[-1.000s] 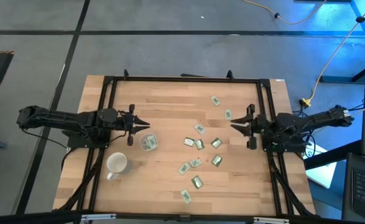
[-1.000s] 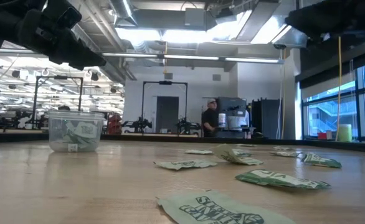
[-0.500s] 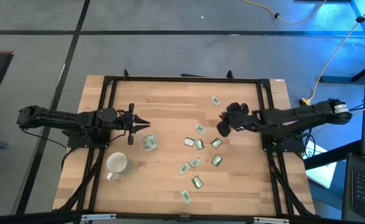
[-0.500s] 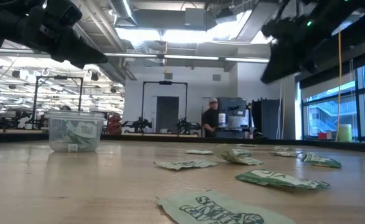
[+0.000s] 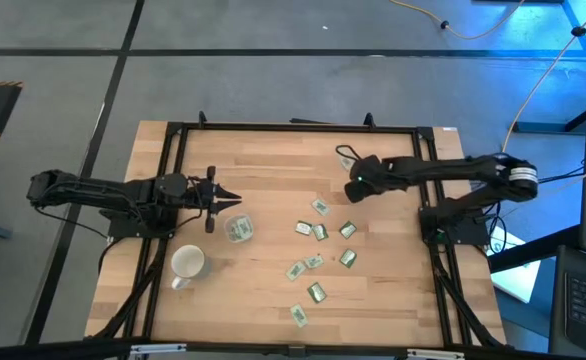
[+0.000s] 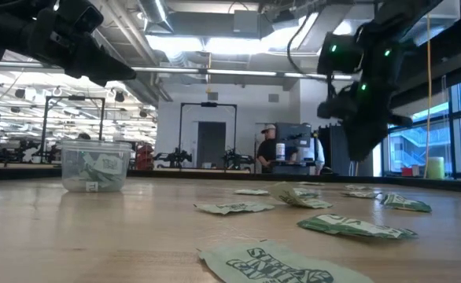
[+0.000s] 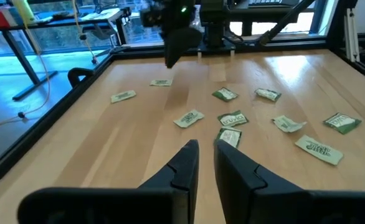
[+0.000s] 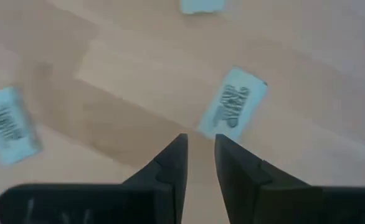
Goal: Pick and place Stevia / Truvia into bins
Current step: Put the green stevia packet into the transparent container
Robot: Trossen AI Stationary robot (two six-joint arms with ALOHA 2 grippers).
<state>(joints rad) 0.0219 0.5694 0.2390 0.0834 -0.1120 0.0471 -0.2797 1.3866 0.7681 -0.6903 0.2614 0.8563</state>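
The clear plastic cup [image 5: 237, 229] stands on the left half of the wooden table [image 5: 273, 170], just off the tips of the left gripper [image 5: 229, 200]. In the low view the cup [image 6: 95, 165] is upright and see-through, and several sachets lie inside it on its floor. A white mug [image 5: 187, 263] with a handle stands near the cup, closer to the front edge; its contents cannot be told.

The remaining Stevia sachets [image 5: 319, 232] lie loose on the right half of the table, scattered from the far right area down to the front edge. Each is a small flat rectangle, white with green print. Some lie flat; others, in the low view [image 6: 355, 227], are slightly creased or lifted at one end. One sachet [image 8: 232, 102] lies directly ahead of the right gripper's fingers and close to their tips, not touching them.

The right gripper [image 5: 354, 186] is extended over the far right part of the table, above the sachets. Its fingers [image 8: 172, 163] stand a narrow gap apart with nothing between them.

The left gripper waits above the table beside the cup. Its fingers [image 7: 181, 165] also stand a narrow gap apart and hold nothing.
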